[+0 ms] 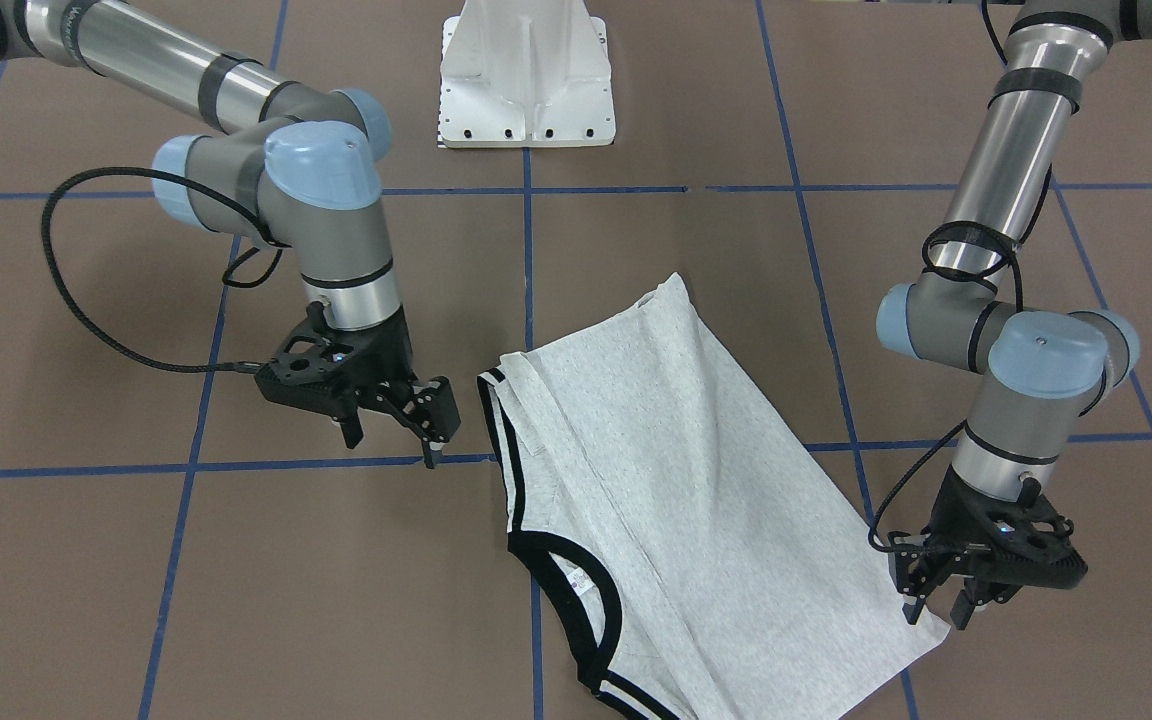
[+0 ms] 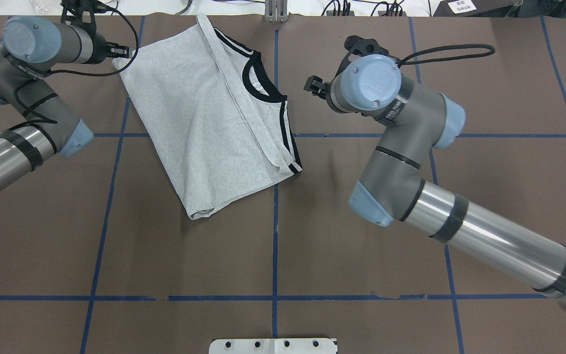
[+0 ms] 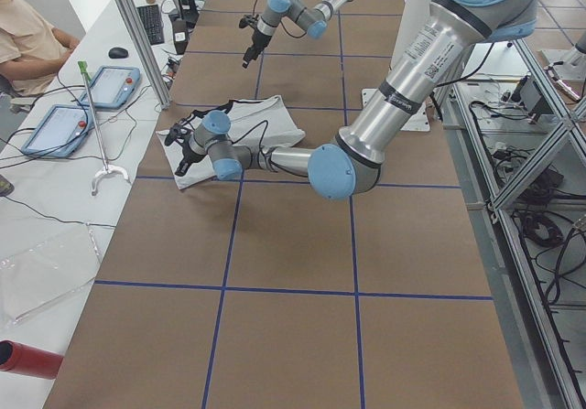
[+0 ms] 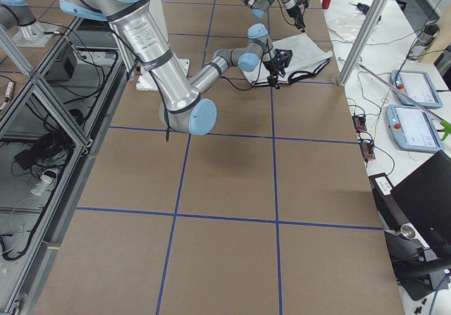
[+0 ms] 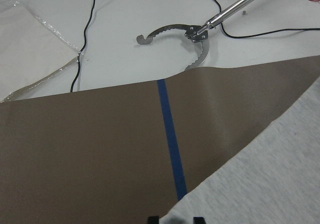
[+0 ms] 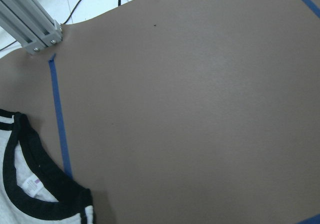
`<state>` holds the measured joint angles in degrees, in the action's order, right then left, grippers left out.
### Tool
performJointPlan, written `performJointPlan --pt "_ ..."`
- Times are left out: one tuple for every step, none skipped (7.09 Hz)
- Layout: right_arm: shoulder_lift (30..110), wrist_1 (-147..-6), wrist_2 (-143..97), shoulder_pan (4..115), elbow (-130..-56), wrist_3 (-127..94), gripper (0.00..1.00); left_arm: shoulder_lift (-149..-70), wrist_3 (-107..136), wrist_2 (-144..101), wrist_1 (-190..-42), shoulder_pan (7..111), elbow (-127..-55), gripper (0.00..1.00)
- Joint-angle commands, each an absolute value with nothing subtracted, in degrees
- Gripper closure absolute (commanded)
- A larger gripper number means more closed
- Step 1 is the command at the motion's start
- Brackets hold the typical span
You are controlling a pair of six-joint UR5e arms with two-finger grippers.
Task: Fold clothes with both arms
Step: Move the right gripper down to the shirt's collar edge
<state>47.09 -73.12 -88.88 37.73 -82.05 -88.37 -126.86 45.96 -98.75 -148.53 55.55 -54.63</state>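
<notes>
On the brown surface (image 1: 236,600), at the side far from the robot's white base (image 1: 526,80), lies the grey T-shirt (image 1: 666,450). It lies flat and slanted, with one long side folded over onto the rest. Its black collar (image 1: 576,590) and its black stripes (image 1: 514,480) show along one edge, and a small white label (image 6: 32,184) sits inside the collar.

The left gripper (image 1: 936,612) hangs right at a plain corner of the shirt. Its fingers are spread apart, and the wrist view shows the edge of the cloth running by the two tips. I cannot tell if they touch the cloth. The right gripper (image 1: 391,445) is low over the surface, just beside the striped end of the shirt but apart from it. Its fingers are spread too and hold nothing.

The left arm (image 1: 1006,160) and the right arm (image 1: 316,210) bend down from the two sides.

Blue tape lines (image 1: 528,270) cross the surface. Past its edge, a metal grabber tool (image 5: 195,31) lies on a white desk, and a person (image 3: 27,34) sits there.
</notes>
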Motion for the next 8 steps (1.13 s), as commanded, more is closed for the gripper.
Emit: performJointPlan --pt "33.2 -71.2 -85.0 36.2 -64.1 -90.9 0.00 -125.9 46.1 -101.0 -148.5 55.6 -58.3 0.00" --pt "31.5 -64.3 -83.0 35.4 -57.2 -90.7 0.00 -124.8 46.7 -102.6 -148.6 55.6 -59.8 0.00" --pt "30.9 -61.2 -81.8 34.5 -53.6 -90.4 0.00 -123.4 46.7 -102.7 -148.9 55.6 -61.4 0.00" --pt "31.0 -61.3 -81.4 33.8 -53.4 -90.4 0.02 -123.1 47.1 -102.6 -149.1 55.5 -61.5 0.00" --pt "31.5 -61.3 -80.3 32.7 -53.4 -90.2 0.03 -123.1 47.1 -102.6 -149.1 55.5 -61.5 0.00" --pt "31.5 -61.3 -80.1 32.0 -53.3 -90.2 0.14 -123.1 47.1 -102.6 -149.1 55.5 -61.5 0.00" --pt "31.4 -61.3 -80.1 31.8 -53.3 -90.2 0.34 -123.1 47.1 -102.6 -149.1 55.5 -61.5 0.00" --pt "31.6 -61.3 -80.1 31.7 -53.3 -90.2 0.37 -123.1 47.1 -102.6 -149.1 55.5 -61.5 0.00"
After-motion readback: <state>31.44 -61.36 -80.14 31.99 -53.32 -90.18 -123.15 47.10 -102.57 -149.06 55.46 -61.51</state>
